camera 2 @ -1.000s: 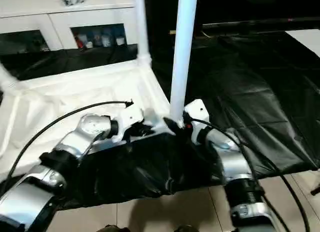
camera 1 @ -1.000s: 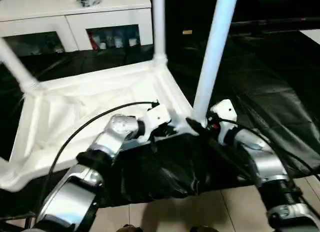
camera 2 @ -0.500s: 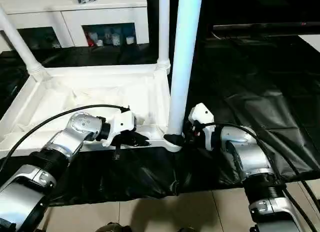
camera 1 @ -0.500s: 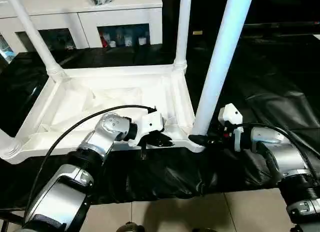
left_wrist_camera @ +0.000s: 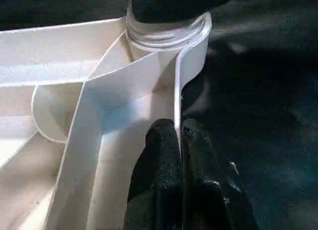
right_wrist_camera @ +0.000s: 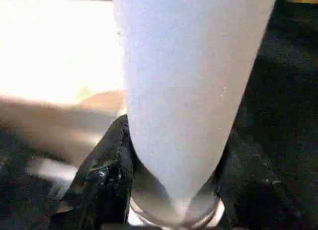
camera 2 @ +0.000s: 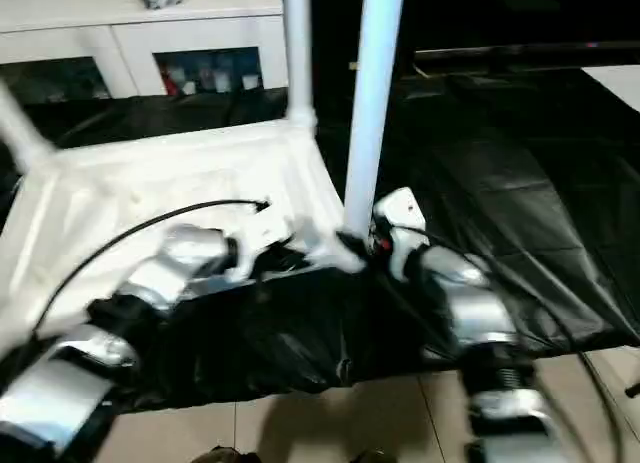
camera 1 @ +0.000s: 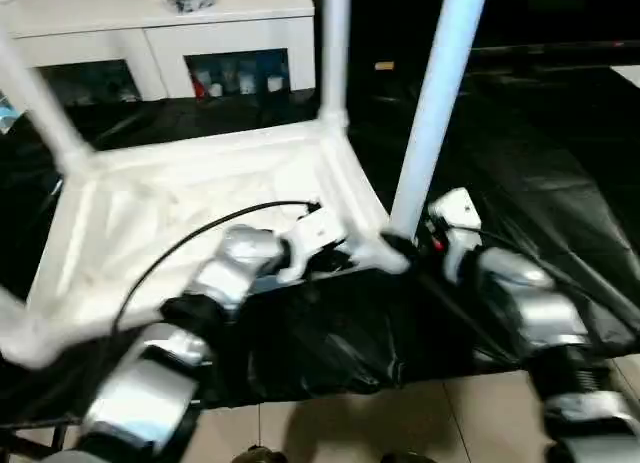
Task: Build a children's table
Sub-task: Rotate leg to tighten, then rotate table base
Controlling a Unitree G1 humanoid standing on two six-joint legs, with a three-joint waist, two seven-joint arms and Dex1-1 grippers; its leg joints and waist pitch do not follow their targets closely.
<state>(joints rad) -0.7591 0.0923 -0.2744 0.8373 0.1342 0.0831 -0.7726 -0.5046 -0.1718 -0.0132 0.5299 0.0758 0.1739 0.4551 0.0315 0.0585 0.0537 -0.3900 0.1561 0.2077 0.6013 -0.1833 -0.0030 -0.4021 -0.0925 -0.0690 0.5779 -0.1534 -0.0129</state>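
Left gripper [left_wrist_camera: 178,140] pinches tabletop [camera 1: 180,213] rim; right gripper [right_wrist_camera: 171,190] clasps leg [camera 1: 432,113].

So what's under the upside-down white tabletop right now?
The tabletop lies ribbed side up on the black-covered work table, whose black sheet shows all around it. Anything directly beneath is hidden by the tabletop.

The white plastic rectangular tabletop [camera 1: 190,208] lay upside down on the black-covered table [camera 1: 560,183] near its front edge, white tubular legs [camera 1: 437,103] rising from its corners, a white glass-door cabinet [camera 1: 170,43] behind.
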